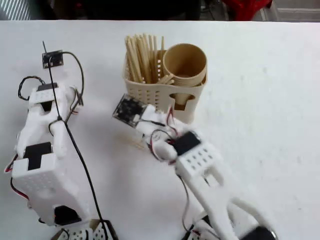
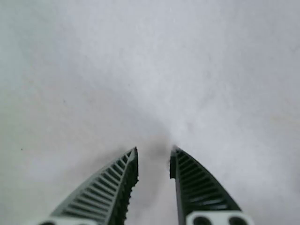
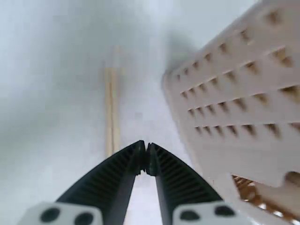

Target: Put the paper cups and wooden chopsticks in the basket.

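**Basket filled at far centre, one chopstick pair on the table**

The white table carries both arms. The left arm sits at the near left, and its left gripper has its tips slightly parted over bare tabletop. The right arm stretches from the near right to the basket's near-left corner. The right gripper is closed tip to tip, gripping nothing. Stacked paper cups fill the basket's right side and upright wooden chopsticks its left. The loose chopstick pair lies flat just beside the basket.
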Available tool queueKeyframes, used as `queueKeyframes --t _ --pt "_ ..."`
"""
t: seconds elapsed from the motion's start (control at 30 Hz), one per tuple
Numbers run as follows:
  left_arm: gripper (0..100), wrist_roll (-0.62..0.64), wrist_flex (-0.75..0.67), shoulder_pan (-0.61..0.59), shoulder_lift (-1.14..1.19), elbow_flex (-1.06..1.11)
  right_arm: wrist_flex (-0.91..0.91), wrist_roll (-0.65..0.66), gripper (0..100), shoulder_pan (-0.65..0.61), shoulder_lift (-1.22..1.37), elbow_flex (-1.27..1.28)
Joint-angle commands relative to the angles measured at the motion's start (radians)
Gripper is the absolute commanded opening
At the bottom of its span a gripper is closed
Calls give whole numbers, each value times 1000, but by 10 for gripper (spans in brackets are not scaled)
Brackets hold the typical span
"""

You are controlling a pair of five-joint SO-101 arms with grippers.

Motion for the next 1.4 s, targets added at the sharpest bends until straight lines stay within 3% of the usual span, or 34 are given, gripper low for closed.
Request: queueKeyframes --t 0.0,0.13,0.27,0.37,0.6,0.77,1.37 --pt "130 -12 -18 18 -5 -35 -33 -37 17 -8 -205 -58" --pt "131 -12 -18 18 -5 -35 -64 -49 17 -8 -275 -167" --pt "131 -12 -18 18 -5 -35 122 -44 18 -15 -260 -169" --pt "131 -12 -18 18 -5 -35 202 31 22 -35 -186 -41" --pt "130 -12 -18 18 -5 -35 -73 138 167 -30 99 180" --pt "130 -12 -18 18 -5 -35 -183 141 150 -35 271 176" --pt "131 -12 -18 18 -5 -35 -171 141 145 13 383 84"
